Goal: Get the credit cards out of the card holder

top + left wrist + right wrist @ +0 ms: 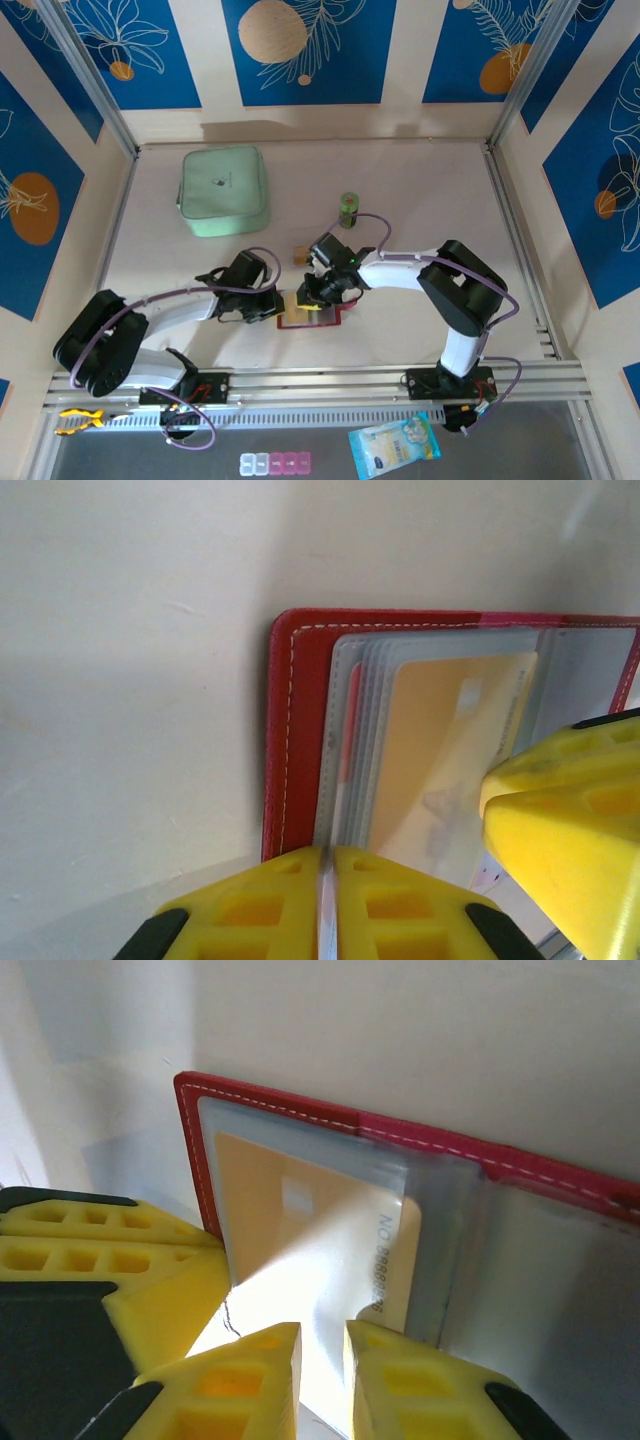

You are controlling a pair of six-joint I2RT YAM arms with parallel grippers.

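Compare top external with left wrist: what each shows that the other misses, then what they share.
Top external: the mint-green zip case, a small green bottle. Left wrist: the white stitching on the red card holder, its stacked clear sleeves, the orange-tan card in one. Shared: the card holder, the left end effector shut on its edge, the right end effector over it.

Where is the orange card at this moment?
The orange card lies in a clear sleeve of the open red card holder, front centre of the table in the top view, between the left tool and right tool.
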